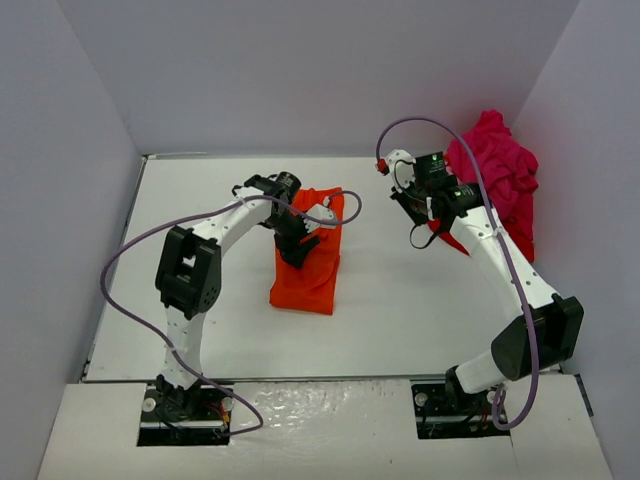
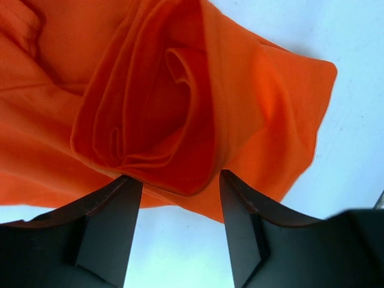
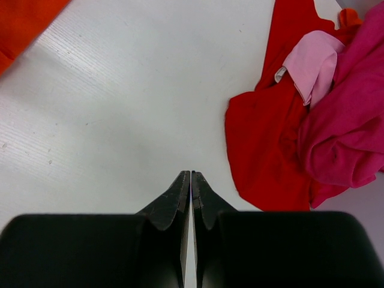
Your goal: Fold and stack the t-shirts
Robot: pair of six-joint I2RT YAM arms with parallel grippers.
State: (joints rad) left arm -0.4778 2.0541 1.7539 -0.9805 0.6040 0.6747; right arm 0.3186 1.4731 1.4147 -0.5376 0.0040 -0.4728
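An orange-red t-shirt (image 1: 308, 268) lies folded in a narrow strip mid-table. My left gripper (image 1: 297, 250) hovers over its upper half, open. In the left wrist view a rolled fold of the orange cloth (image 2: 162, 108) bulges just at the tips of the left gripper (image 2: 180, 183), with bare table showing between the fingers. A magenta-pink t-shirt (image 1: 495, 172) is heaped at the back right on a red t-shirt (image 3: 264, 144). My right gripper (image 3: 191, 173) is shut and empty over bare table, left of the red cloth's edge.
White walls close in the table (image 1: 400, 320) on the left, back and right. A pale pink patch of cloth (image 3: 312, 60) shows in the heap. The right arm (image 1: 500, 260) reaches along the right side.
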